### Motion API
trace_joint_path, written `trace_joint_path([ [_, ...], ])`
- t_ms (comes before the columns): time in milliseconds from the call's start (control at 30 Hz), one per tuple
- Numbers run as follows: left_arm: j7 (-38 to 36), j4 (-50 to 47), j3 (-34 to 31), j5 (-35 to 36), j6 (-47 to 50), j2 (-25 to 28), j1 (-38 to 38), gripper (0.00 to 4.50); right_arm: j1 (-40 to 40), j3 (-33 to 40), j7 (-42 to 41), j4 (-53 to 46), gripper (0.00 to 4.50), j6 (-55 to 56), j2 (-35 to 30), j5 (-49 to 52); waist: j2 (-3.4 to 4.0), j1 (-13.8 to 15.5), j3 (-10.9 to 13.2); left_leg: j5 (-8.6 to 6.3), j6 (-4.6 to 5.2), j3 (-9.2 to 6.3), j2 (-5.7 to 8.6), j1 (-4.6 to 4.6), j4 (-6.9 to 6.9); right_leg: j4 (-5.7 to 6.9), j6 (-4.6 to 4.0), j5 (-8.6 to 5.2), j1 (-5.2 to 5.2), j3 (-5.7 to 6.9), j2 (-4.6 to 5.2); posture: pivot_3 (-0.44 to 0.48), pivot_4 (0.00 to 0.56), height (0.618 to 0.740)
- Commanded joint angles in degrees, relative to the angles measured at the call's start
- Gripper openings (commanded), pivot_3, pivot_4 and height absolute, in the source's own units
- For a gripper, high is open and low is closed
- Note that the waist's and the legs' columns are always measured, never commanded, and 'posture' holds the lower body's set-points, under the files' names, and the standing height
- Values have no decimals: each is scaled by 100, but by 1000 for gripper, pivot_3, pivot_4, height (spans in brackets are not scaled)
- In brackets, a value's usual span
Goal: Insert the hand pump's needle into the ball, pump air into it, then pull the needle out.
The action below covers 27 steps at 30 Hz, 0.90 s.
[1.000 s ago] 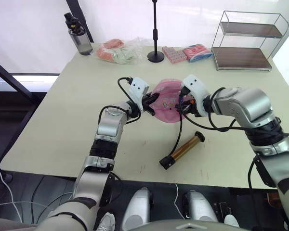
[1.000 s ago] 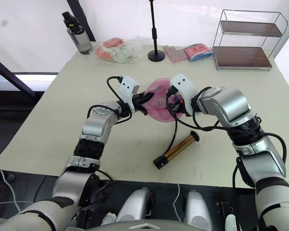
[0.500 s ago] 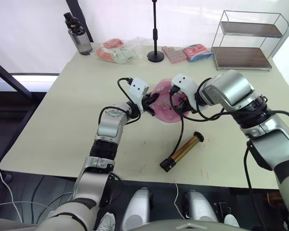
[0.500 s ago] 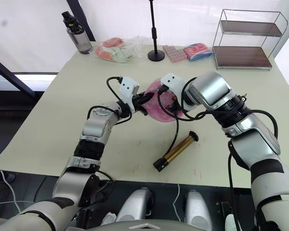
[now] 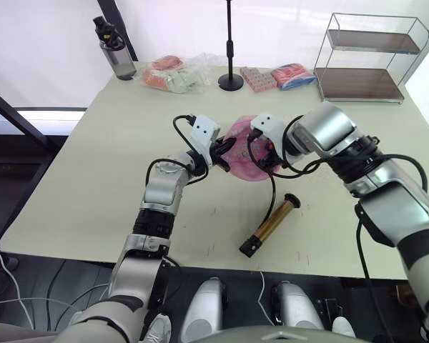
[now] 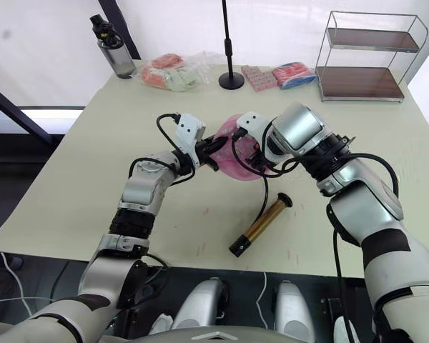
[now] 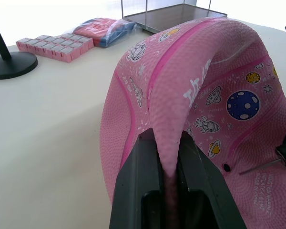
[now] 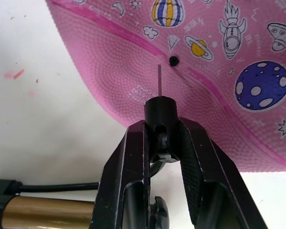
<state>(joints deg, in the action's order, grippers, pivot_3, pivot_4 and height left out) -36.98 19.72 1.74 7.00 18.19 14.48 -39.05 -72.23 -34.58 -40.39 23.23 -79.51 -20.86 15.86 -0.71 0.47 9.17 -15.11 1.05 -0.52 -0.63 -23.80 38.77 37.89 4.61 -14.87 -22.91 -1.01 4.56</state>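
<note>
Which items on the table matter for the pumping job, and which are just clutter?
In use:
ball, pinched by left gripper
needle, held by right gripper, tip short of the valve hole
hand pump, lying on the table

Lying about:
water bottle
plastic bags
black stand
pink packets
wire shelf
</note>
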Motion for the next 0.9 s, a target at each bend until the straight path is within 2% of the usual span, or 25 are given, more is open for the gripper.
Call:
trace_joint_path([
  [33, -1, -79, 98, 46, 7, -80, 60, 32, -188, 46, 5, 194, 343, 145, 75, -200, 0, -1, 0, 0, 0, 0, 0, 0, 0, 0, 0, 0, 0, 0, 0, 0, 150, 736],
  [500, 2, -152, 108, 64, 66, -90, 108, 32, -283, 253, 39, 885, 343, 323, 319, -522, 1, -6, -1, 0, 0, -2, 1, 1, 0, 0, 0, 0, 2, 2, 0, 0, 150, 736],
  [900, 21, -128, 93, 67, 77, -80, 97, 32, -286, 349, 7, 991, 343, 301, 345, -606, 1, -9, -1, 1, -1, 0, 1, 1, 0, 1, 0, 0, 2, 1, 1, 0, 150, 736],
])
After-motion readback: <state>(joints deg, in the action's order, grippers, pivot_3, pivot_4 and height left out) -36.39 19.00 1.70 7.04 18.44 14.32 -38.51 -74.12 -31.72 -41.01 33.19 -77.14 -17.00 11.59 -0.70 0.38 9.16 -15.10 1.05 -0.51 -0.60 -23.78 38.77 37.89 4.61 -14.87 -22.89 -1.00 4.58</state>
